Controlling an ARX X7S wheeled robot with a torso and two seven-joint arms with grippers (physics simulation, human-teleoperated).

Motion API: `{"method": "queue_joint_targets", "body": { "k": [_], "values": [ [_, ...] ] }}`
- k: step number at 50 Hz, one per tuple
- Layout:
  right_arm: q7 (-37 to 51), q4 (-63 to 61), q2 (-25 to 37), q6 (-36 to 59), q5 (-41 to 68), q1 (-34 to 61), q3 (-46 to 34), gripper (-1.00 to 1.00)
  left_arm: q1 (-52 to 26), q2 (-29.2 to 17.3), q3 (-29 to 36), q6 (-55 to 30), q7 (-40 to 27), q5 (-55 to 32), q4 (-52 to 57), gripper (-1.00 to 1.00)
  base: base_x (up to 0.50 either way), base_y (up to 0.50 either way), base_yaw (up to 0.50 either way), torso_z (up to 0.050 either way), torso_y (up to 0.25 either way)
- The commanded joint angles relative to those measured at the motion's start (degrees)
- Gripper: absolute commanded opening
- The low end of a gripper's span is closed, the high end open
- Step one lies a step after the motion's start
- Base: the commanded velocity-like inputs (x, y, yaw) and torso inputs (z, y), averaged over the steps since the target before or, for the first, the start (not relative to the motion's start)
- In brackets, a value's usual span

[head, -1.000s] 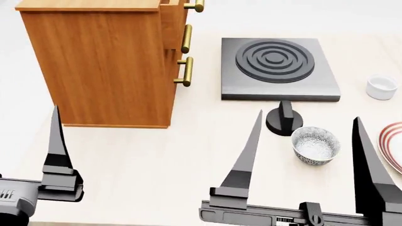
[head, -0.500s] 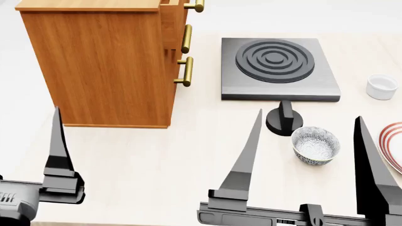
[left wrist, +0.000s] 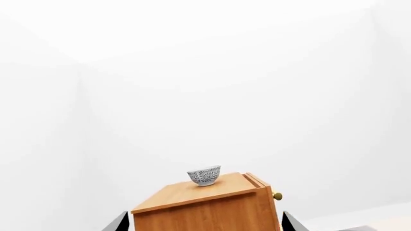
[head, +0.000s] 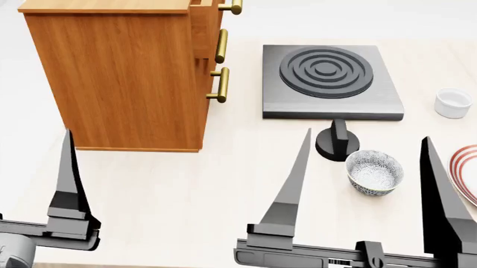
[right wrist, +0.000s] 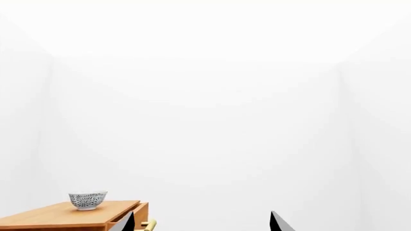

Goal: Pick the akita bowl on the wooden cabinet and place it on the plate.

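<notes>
the dark grey right gripper (head: 363, 184) hung low in the head view with its two long tapered fingers spread wide apart, nothing between them. the matching dark grey left gripper (head: 67, 184) showed only one pointed finger upright, its partner out of frame. in the left wrist view both its fingertips (left wrist: 117, 222) stood wide apart.

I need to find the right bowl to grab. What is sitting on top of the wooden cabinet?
A patterned bowl stands upright on the wooden cabinet top. Its inside is hidden from these angles.
</notes>
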Motion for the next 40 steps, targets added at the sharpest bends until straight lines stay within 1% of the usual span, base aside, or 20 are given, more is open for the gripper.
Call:
{"method": "queue_joint_targets", "body": {
  "k": [1,9,13,16,21,22,23,27,28,29,30,31,32,33,34,35,36,37,38,40],
  "values": [
    [0.6,-0.3,0.5,0.1,0.4,0.1,-0.1,1.00,-0.6,0.3,0.0,-2.1,-0.7,-0.2,-0.2,1.00,0.00,0.00,0.00,0.007,0.000],
    [1.0,-0.2,0.8,0.1,0.6,0.2,-0.4,1.00,-1.1,0.8,-0.7,-3.0,-1.2,-1.0,0.0,1.00,0.00,0.00,0.00,0.002,0.000],
    [1.4,-0.7,0.8,0.7,0.7,0.5,-0.3,1.00,-3.1,1.8,-1.3,-8.1,-1.3,-2.4,1.1,1.00,0.00,0.00,0.00,0.000,0.000],
    [1.7,-1.2,1.0,1.1,0.9,0.6,0.0,1.00,-4.0,2.1,-1.2,-10.3,-2.1,-1.9,1.7,1.00,0.00,0.00,0.00,0.000,0.000],
    [1.9,-1.2,1.2,1.1,1.0,0.6,-0.1,1.00,-4.1,2.0,-1.1,-10.4,-2.3,-2.0,1.7,1.00,0.00,0.00,0.00,0.000,0.000],
    [2.7,-2.5,1.3,2.4,0.6,0.8,0.0,1.00,-4.9,3.3,-3.9,-11.1,-0.9,-5.9,3.0,1.00,0.00,0.00,0.00,0.000,0.000],
    [2.9,-3.4,1.5,3.4,0.8,1.1,0.1,1.00,-6.5,2.9,-3.8,-12.4,-0.5,-6.1,3.4,1.00,0.00,0.00,0.00,0.000,0.000],
    [3.4,-3.4,1.8,3.4,1.1,1.3,0.0,1.00,-6.6,2.8,-3.7,-12.5,-0.6,-6.2,3.5,1.00,0.00,0.00,0.00,0.000,0.000],
    [3.6,-3.8,2.0,3.8,1.2,1.3,0.4,1.00,-11.5,2.2,-3.4,-18.4,1.3,-7.9,4.3,1.00,0.00,0.00,0.00,0.000,0.000],
    [3.6,-3.8,2.0,3.9,1.2,1.3,0.4,1.00,-11.7,2.2,-3.4,-18.8,1.2,-8.0,4.5,1.00,0.00,0.00,0.00,0.000,0.000],
    [3.7,-3.9,2.0,3.9,1.2,1.3,0.3,1.00,-13.3,0.9,-0.9,-19.3,0.4,-5.4,4.5,1.00,0.00,0.00,0.00,0.000,0.000],
    [3.7,-3.9,2.1,3.9,1.3,1.3,0.2,1.00,-13.4,0.9,-0.9,-19.3,0.3,-5.4,4.5,1.00,0.00,0.00,0.00,0.000,0.000],
    [3.8,-4.1,2.1,4.0,1.3,1.3,0.1,1.00,-16.0,1.7,-1.9,-22.6,1.4,-7.3,5.0,1.00,0.00,0.00,0.00,0.000,0.000],
    [3.9,-4.1,2.2,4.0,1.3,1.3,0.1,1.00,-16.1,1.7,-2.0,-22.8,1.4,-7.4,5.1,1.00,0.00,0.00,0.00,0.000,0.000],
    [3.9,-4.1,2.2,4.0,1.5,1.4,0.1,1.00,-19.4,2.0,-2.0,-25.8,1.6,-7.8,5.3,1.00,0.00,0.00,0.00,0.000,0.000],
    [4.0,-4.1,2.2,4.1,1.5,1.5,0.1,1.00,-20.5,1.8,-1.6,-25.4,2.0,-7.8,5.4,1.00,0.00,0.00,0.00,0.000,0.000],
    [4.0,-4.0,2.2,4.0,1.5,1.5,-0.1,1.00,-23.3,2.2,-1.7,-27.7,2.9,-8.8,5.5,1.00,0.00,0.00,0.00,0.000,0.000],
    [4.1,-4.0,2.3,4.0,1.5,1.5,-0.1,1.00,-23.4,2.2,-1.7,-27.9,2.8,-8.9,5.5,1.00,0.00,0.00,0.00,0.000,0.000],
    [4.2,-4.4,2.3,4.5,1.5,1.8,-0.4,1.00,-27.1,1.9,-0.5,-30.0,3.2,-8.7,5.5,1.00,0.00,0.00,0.00,0.000,0.000],
    [4.4,-4.6,2.5,4.7,1.7,2.0,-0.4,1.00,-29.6,2.5,-0.8,-32.6,3.3,-9.1,5.7,1.00,0.00,0.00,0.00,0.000,0.000]
  ]
}}
